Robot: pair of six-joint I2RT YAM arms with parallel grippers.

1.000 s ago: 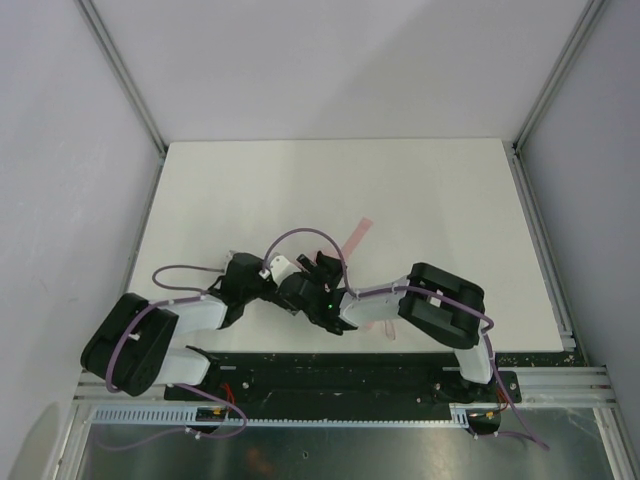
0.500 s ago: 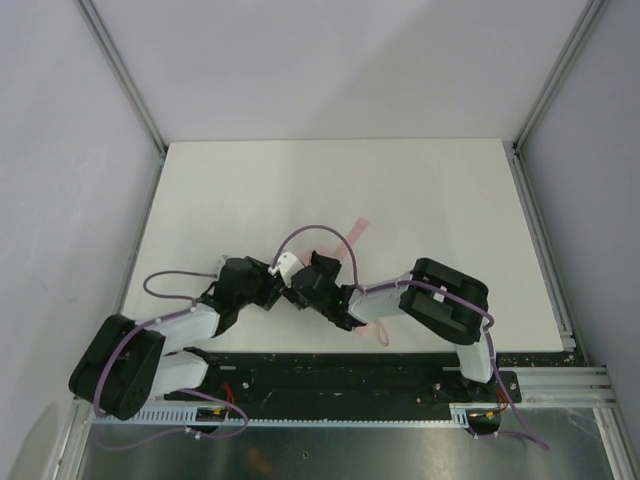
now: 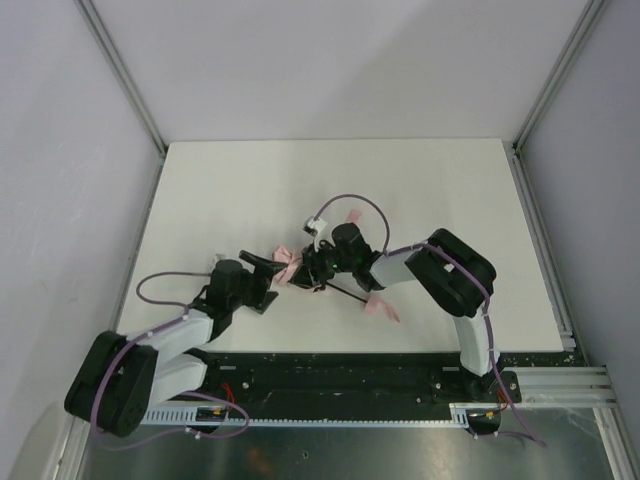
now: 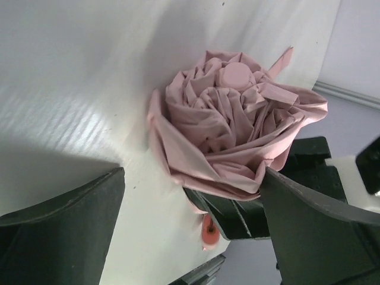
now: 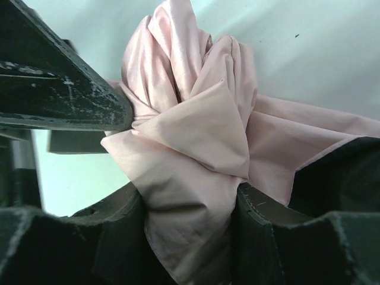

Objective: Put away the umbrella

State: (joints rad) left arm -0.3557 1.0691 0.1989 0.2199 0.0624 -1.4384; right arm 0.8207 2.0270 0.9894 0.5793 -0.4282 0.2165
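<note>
The pale pink umbrella (image 3: 287, 262) lies folded and bunched near the middle of the white table. Its slim black shaft (image 3: 347, 293) runs toward me and to the right, ending at the small pink handle (image 3: 381, 309). My right gripper (image 3: 313, 266) is shut on the bunched fabric (image 5: 190, 148), which fills the space between its fingers (image 5: 107, 237). My left gripper (image 3: 266, 274) stands open just left of the canopy, its jaws wide on either side of the fabric (image 4: 237, 124) and one finger touching it. A pink strap (image 3: 350, 216) shows behind the right wrist.
The white table (image 3: 200, 200) is walled on three sides, with aluminium posts (image 3: 125, 85) at the back corners. A black mounting rail (image 3: 330, 375) carries both arm bases along the near edge. A purple cable (image 3: 345, 200) loops over the right wrist.
My left gripper has opened, let go of the umbrella and drawn back to the left. My right gripper has shut on the fabric and turned, baring shaft and handle.
</note>
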